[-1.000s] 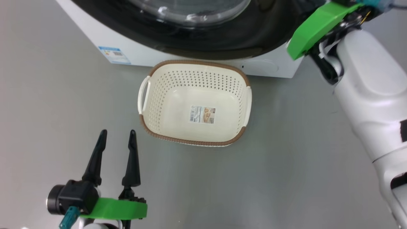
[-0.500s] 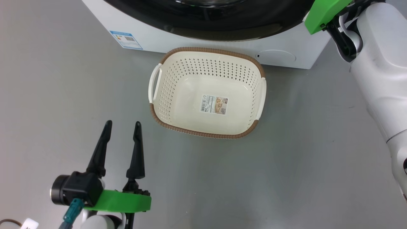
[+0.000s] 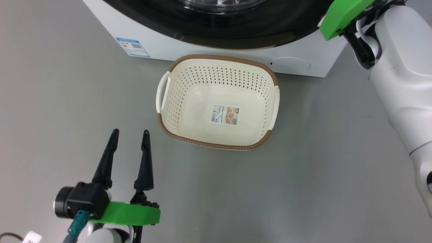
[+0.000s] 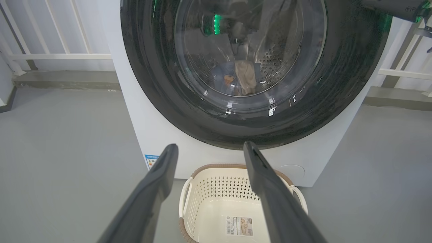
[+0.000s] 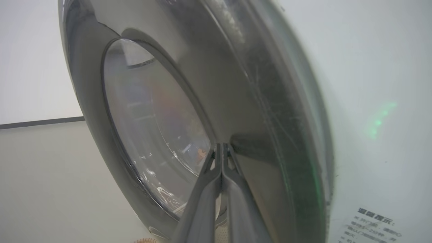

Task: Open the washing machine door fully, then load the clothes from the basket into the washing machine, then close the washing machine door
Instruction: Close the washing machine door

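Showing the last step of the load: right gripper (image 5: 221,145), both fingers pressed together into one narrow tip and holding nothing, set against the glossy black rim of the washing machine door (image 4: 255,64), just outside its domed glass. Seen through that glass, the clothes (image 4: 238,77) heaped low in the drum of the washing machine (image 4: 152,135); the basket (image 3: 221,58) standing bare on the floor (image 3: 303,175), just beside the machine's front and below the door's lower edge. Door appearing to lie close against the white front, yet impossible to confirm as latched from any view. Judged most likely to fail by slipping: a narrow tip on a slick, curved rim, apt to skate toward the glass or off the edge if pushed at a slant. Equally at risk of stopping short, with the door resting unlatched and free to swing back out over the basket. Trapping of cloth judged unlikely, the clothes appearing to lie well back from the door's edge. Spread wide and idle, left gripper (image 3: 130,133) high above the floor, well apart from basket and door, hence no hazard unless moved.
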Controlling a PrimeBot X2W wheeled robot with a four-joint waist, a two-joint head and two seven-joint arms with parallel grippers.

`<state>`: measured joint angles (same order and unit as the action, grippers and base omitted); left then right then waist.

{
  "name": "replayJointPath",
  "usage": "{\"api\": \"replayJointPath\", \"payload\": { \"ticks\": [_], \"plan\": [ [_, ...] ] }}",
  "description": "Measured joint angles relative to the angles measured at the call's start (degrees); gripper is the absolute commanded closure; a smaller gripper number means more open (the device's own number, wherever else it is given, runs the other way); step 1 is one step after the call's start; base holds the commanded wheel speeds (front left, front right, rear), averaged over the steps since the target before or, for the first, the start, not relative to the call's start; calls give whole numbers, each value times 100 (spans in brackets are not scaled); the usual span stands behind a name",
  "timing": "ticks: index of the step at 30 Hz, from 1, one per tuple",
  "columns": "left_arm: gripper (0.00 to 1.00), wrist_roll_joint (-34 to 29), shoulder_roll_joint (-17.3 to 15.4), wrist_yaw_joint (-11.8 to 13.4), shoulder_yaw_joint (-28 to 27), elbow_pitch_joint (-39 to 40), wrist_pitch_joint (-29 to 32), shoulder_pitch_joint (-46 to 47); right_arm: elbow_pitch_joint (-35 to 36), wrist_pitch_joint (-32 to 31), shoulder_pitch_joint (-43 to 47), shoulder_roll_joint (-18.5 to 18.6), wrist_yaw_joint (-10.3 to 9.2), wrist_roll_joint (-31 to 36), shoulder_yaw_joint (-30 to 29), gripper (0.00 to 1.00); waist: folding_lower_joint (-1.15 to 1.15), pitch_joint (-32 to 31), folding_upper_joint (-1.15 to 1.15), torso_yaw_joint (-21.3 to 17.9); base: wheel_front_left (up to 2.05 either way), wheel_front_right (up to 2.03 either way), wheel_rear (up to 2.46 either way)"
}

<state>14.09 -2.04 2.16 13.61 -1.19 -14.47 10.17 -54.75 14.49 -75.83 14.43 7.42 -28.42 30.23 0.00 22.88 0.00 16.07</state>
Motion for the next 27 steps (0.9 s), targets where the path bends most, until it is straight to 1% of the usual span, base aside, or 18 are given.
{"api": "replayJointPath", "payload": {
  "ticks": [6, 11, 15, 21, 22, 23, 24, 25, 27],
  "plan": [
    [0, -11, 2, 1, -34, -19, 0, -1, 374, 9, 532, 15, -1, -77, 107, 100, 0, -52, 0, -111, 0, 0, 0],
    [0, -64, 3, 1, -105, -19, 0, -1, 847, 10, 1040, 77, -1, -111, 75, 100, 0, -106, 0, -226, 0, 0, 0],
    [0, -94, 4, -1, -179, -22, 0, -5, 1346, 10, 1561, 141, -1, -119, -54, 100, 0, -188, 0, -348, 0, 0, 0],
    [0, -131, 3, -98, -283, -98, 0, -48, 2164, 10, 2605, 198, -1, -88, -480, 100, 0, -418, 0, -538, 0, 0, 0],
    [0, -141, 3, -100, -303, -118, 0, -70, 2291, 10, 2785, 199, -1, -68, -556, 83, 0, -465, 0, -570, 0, 0, 0],
    [0, -142, 3, -140, -321, -142, 0, -88, 2414, 10, 2966, 198, -1, -41, -631, 53, 0, -514, 0, -603, 0, 0, 0],
    [0, -143, 1, -148, -337, -155, 0, -114, 2536, 10, 3151, 191, -1, -29, -714, 16, 0, -564, 0, -637, 0, 0, 0],
    [0, -143, 1, -151, -354, -172, 0, -152, 2627, 10, 3317, 187, -1, 1, -777, 0, 0, -613, 0, -672, 0, 0, 0],
    [0, -143, -8, -198, -388, -218, 0, -219, 2773, 10, 3632, 157, -1, 66, -906, 0, 0, -713, 0, -744, 0, 0, 0]
  ]
}}
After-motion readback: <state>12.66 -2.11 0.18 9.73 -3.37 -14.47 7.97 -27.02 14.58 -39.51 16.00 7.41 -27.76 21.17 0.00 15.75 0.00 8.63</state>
